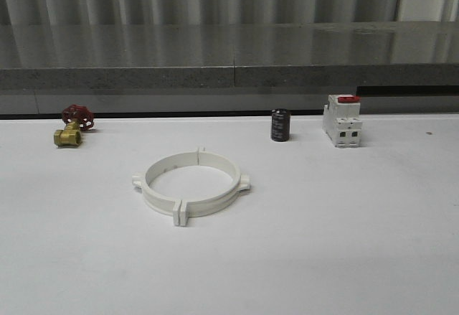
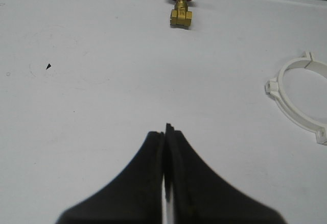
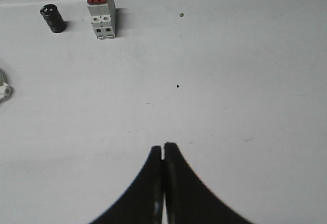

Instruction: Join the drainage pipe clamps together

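The two white drainage pipe clamps [image 1: 191,186] lie flat in the middle of the table, joined end to end as one closed ring with tabs meeting at front and back and a lug on each side. Part of that ring [image 2: 301,99] shows in the left wrist view, and one lug [image 3: 4,90] in the right wrist view. My left gripper [image 2: 164,130] hovers shut over bare table to the ring's left, holding nothing. My right gripper [image 3: 163,146] is shut and empty over bare table to the ring's right.
A brass valve with a red handwheel [image 1: 72,126] sits at the back left. A black cylinder [image 1: 280,125] and a white breaker with a red top [image 1: 342,120] stand at the back right. A grey ledge [image 1: 229,78] runs behind the table.
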Available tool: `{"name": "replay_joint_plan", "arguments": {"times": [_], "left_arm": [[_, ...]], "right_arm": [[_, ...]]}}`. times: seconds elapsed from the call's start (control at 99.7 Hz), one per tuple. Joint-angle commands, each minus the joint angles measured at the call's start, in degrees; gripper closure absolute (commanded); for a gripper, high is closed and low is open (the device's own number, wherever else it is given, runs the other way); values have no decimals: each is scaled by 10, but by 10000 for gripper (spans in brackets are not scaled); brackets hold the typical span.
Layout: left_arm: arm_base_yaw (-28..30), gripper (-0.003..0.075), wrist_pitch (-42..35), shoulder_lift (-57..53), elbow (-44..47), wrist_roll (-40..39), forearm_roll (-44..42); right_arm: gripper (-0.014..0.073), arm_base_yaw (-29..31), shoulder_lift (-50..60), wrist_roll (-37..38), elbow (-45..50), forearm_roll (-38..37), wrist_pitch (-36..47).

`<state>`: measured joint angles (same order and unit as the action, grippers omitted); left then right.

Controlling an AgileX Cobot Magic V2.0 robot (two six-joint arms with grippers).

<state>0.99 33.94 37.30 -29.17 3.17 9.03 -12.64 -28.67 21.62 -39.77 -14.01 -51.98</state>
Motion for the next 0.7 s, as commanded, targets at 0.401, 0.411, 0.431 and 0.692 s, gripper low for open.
{"name": "replay_joint_plan", "arguments": {"times": [0.401, 0.411, 0.431, 0.692], "left_arm": [[-4, 741, -35, -2, -15, 1, 11], [-4, 741, -35, -2, -15, 1, 11], [-4, 741, -35, -2, -15, 1, 11], [-4, 741, -35, -2, -15, 1, 11]], "right_arm": [[661, 2, 0, -6, -12, -17, 12], [661, 2, 0, -6, -12, -17, 12], [661, 2, 0, -6, -12, -17, 12], [661, 3, 4, -6, -11, -35, 18]]}}
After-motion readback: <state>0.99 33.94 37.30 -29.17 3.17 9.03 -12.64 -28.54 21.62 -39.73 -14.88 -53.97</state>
